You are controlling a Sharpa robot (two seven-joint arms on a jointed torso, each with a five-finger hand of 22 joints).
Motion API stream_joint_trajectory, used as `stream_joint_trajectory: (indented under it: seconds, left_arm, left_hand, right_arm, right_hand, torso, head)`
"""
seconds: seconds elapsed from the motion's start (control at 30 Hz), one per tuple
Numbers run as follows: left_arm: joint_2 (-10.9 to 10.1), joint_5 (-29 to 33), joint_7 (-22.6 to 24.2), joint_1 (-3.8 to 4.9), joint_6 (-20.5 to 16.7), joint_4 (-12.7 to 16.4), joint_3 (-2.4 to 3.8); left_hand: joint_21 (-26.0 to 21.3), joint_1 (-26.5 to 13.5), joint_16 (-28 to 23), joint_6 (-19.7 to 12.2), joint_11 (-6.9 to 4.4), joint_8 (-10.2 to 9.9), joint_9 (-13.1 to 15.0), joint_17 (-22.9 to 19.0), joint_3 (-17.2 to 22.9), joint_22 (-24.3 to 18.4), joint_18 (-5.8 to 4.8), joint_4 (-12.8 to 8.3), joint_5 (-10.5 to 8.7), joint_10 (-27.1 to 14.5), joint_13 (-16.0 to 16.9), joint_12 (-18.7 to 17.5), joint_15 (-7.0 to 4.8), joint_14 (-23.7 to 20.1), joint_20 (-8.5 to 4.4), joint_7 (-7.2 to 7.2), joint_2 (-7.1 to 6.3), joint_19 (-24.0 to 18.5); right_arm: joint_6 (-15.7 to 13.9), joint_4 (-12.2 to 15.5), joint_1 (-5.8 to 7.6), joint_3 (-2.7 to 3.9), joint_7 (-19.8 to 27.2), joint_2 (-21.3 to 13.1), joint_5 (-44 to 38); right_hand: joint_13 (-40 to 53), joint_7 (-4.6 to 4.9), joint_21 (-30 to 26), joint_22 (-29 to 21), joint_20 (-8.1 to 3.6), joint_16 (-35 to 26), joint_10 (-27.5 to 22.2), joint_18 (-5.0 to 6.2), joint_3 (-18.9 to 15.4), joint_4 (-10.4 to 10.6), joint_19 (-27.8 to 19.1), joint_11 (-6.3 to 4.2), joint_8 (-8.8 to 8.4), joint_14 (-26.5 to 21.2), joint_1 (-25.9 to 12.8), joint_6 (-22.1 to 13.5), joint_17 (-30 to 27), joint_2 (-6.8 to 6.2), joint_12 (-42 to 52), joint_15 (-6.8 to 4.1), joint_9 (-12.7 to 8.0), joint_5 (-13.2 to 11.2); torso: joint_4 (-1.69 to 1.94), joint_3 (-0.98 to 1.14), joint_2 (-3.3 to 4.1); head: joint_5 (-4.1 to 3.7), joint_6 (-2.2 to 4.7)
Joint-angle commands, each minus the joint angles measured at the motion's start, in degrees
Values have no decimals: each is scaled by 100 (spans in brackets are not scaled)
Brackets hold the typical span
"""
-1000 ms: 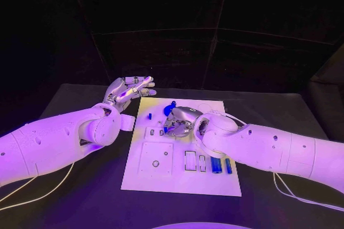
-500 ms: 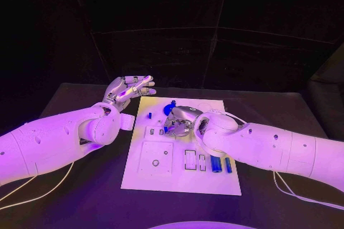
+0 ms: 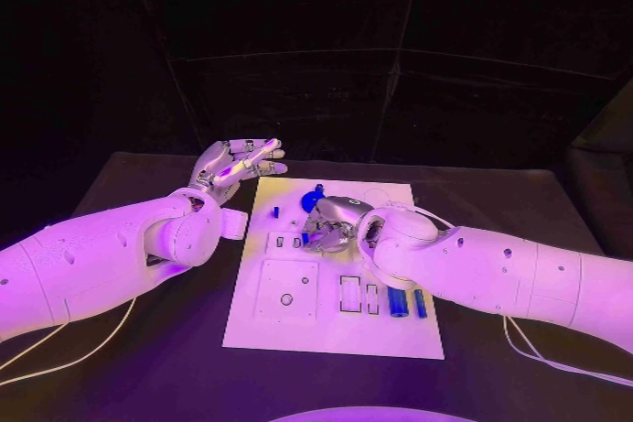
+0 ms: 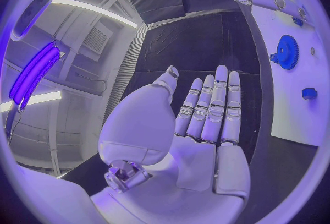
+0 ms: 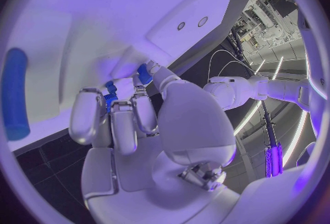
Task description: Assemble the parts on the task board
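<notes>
The white rectangular task board lies on the black worktop, and everything here is placed from it. The right hand is down over the board's far-middle area, its fingers curled in and pinching a small blue part against the thumb, with another bit of blue showing at the fingertip beside it. Whether that part is already seated in the board or merely held just above it cannot be told. Just beyond the hand, toward the board's far edge, sits a blue toothed gear flat on the board, and a small blue block lies near the board's left edge.

The left hand is raised off the board's far left corner, palm facing sideways, fingers straight and together, holding nothing.

The right hand is plainly the nearer one: the work spot lies directly under its fingertips, so the coming move looks like a straight press downward. Two long blue cylinders lie side by side at the board's near right, their long axes running near-to-far.
</notes>
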Motion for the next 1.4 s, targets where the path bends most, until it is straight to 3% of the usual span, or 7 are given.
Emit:
stream_joint_trajectory:
  seconds: [0.03,0.33,0.77,1.03,1.2,1.27,1.4]
  left_arm:
    - [3,-25,14,9,66,6,5]
    - [2,-25,10,9,70,4,5]
    - [-1,-25,0,9,75,4,5]
    - [-1,-27,-47,9,68,1,5]
    - [-8,-171,-191,9,73,-17,4]
    - [-23,-312,-330,8,88,-16,4]
    - [-57,-723,-728,8,189,-13,4]
  left_hand:
    - [-26,-9,-19,54,26,-29,-4,8,-4,-7,37,-39,24,17,-2,-40,25,-5,19,80,62,-38]
    - [-26,-9,-19,54,26,-29,-4,8,-4,-7,37,-39,24,17,-2,-40,25,-5,19,80,62,-38]
    - [-30,-7,-30,57,26,-34,-4,10,-7,-13,38,-52,23,22,-2,-45,25,-3,21,81,65,-38]
    - [-3,-6,-34,63,22,-38,-4,17,-10,-5,44,-66,23,29,-2,-50,18,14,15,76,69,15]
    - [303,-62,64,197,-66,-22,5,129,-55,108,42,-115,24,217,12,-20,-99,333,-117,0,98,544]
    - [471,-94,179,373,-166,26,17,244,-77,176,41,-122,28,510,42,77,-207,619,-223,-82,113,814]
    - [852,-162,562,758,-396,135,44,589,-112,347,32,-107,31,1169,137,268,-485,1404,-504,-274,114,1393]
  right_arm:
    - [135,-5,-15,-20,-111,-3,-38]
    - [70,-5,-16,-20,-135,9,-40]
    - [-40,16,-17,-20,-164,7,-40]
    - [-591,108,-29,-21,54,-43,-40]
    - [-1040,293,-38,-18,504,-211,-1]
    - [-1184,442,-38,-13,803,-382,96]
    - [-1319,688,3,-5,1280,-706,531]
  right_hand:
    - [39,23,-13,-8,54,-28,-41,-73,-14,27,-10,19,-75,406,-64,-123,590,-29,-39,65,-10,71]
    - [-34,72,-20,-18,99,-29,-106,-70,-66,44,-15,69,-130,406,-122,-306,593,-98,-106,111,-2,113]
    - [-123,97,-33,-37,143,-37,-179,-64,-423,204,-23,104,-112,401,-331,-533,586,-236,-175,147,12,-167]
    - [-200,150,-34,-37,175,-37,-247,-66,-817,334,-22,153,-121,402,-378,-774,591,-335,-231,186,6,-175]
    - [-215,182,-24,-18,201,-32,-265,-69,-1093,405,-12,189,-112,404,-276,-910,608,-401,-233,213,7,-102]
    - [-215,205,-22,-16,219,-32,-263,-68,-1362,558,-13,205,-98,404,-224,-973,610,-460,-222,235,10,-127]
    - [-165,216,-25,-27,239,-40,-221,-67,-1728,852,-25,218,-58,400,-72,-1006,597,-450,-160,244,17,-103]
  torso:
    - [1,1,2]
    - [0,1,0]
    - [2,1,-1]
    - [-3,6,0]
    - [-5,14,-6]
    - [-13,15,-19]
    - [-1,4,-19]
  head:
    - [2,-5]
    - [3,-23]
    - [2,-36]
    - [6,-29]
    - [21,-18]
    - [25,-17]
    - [18,40]
